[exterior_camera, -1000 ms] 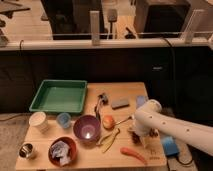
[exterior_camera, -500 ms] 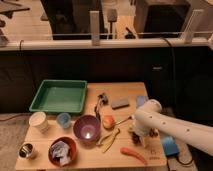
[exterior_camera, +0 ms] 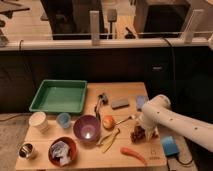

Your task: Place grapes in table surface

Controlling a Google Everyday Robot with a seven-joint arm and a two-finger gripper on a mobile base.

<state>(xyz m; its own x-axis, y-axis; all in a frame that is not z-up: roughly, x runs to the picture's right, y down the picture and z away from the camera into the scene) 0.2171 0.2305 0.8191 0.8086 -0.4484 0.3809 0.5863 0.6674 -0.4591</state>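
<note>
The grapes, a dark purple-red knobbly bunch, lie at the right side of the light tan table surface, directly under the end of my white arm. My gripper points down over them at the table's right side, and the arm hides most of it. An orange carrot lies just in front of the grapes. A red-yellow apple sits to their left.
A green tray is at the back left. A purple bowl, a red bowl with crumpled wrappers, a white cup, a small blue cup and a metal cup stand on the left. A blue sponge lies at the right edge.
</note>
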